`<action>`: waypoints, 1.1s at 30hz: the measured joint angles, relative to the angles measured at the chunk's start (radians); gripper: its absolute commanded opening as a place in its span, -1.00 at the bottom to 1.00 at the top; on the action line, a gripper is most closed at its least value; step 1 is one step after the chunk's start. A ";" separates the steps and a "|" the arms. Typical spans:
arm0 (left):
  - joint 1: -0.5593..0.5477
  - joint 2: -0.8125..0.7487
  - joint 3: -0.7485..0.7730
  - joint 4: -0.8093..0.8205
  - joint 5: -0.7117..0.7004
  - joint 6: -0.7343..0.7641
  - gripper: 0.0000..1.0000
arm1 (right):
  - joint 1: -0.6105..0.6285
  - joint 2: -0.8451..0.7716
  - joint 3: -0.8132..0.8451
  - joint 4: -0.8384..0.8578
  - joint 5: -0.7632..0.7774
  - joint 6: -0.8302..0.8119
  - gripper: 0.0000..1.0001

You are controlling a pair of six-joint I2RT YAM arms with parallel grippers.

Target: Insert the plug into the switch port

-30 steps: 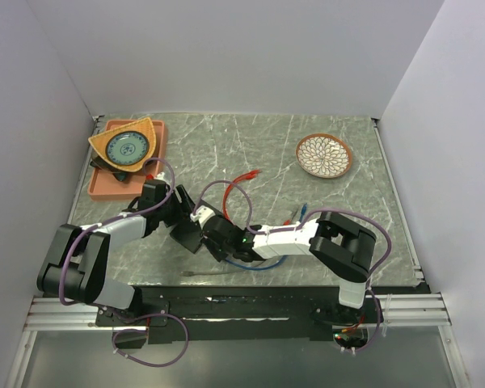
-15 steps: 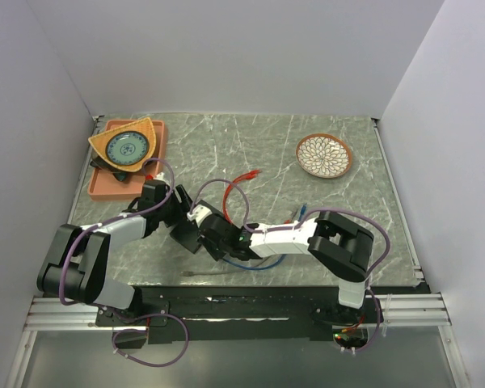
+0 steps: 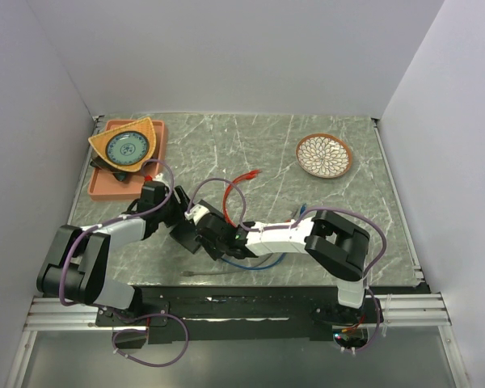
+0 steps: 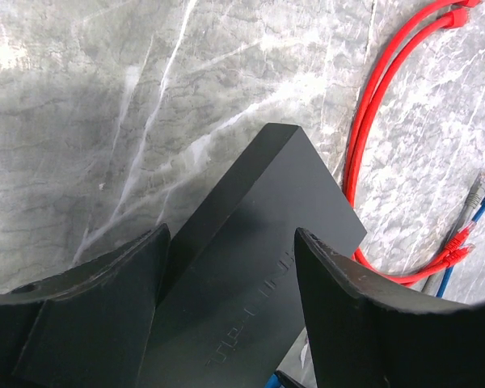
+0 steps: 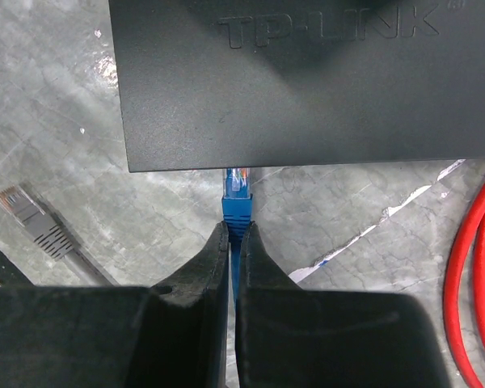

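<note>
Entry, my flat black box: brand name "TP-LINK" in raised letters on its top face, read through my right wrist camera. My left wrist camera shows the same lettering, too slanted to read.

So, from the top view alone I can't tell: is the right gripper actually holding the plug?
Observer: Yes. Its wrist view shows the right gripper shut on the tail of the blue plug.
Operator: Is it inserted?
Observer: The plug's clear tip meets the near edge of the TP-Link switch; how deep it goes is hidden.
Operator: And the other arm?
Observer: The left gripper has a finger on either side of the switch; contact I can't judge.
</note>
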 measured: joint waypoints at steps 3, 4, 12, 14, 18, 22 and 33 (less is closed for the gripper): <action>0.002 -0.005 -0.011 0.014 0.000 0.000 0.38 | 0.000 0.003 0.003 -0.002 0.000 0.008 -1.00; 0.002 -0.006 -0.014 0.020 0.001 0.000 0.38 | 0.000 0.004 0.005 -0.005 0.002 0.011 -1.00; 0.007 -0.007 -0.030 0.053 0.005 -0.001 0.33 | -0.001 0.016 0.029 -0.023 0.007 0.024 -1.00; 0.008 -0.010 -0.035 0.058 0.003 0.000 0.32 | -0.002 0.018 0.035 -0.031 0.007 0.024 -1.00; 0.011 -0.024 -0.048 0.063 -0.006 0.000 0.30 | -0.002 0.029 0.058 -0.053 0.002 0.031 -1.00; 0.013 -0.037 -0.061 0.066 -0.013 0.000 0.29 | -0.002 0.031 0.069 -0.068 -0.005 0.035 -1.00; 0.013 -0.068 -0.095 0.077 -0.037 -0.021 0.18 | -0.005 0.034 0.096 -0.111 -0.020 0.072 -1.00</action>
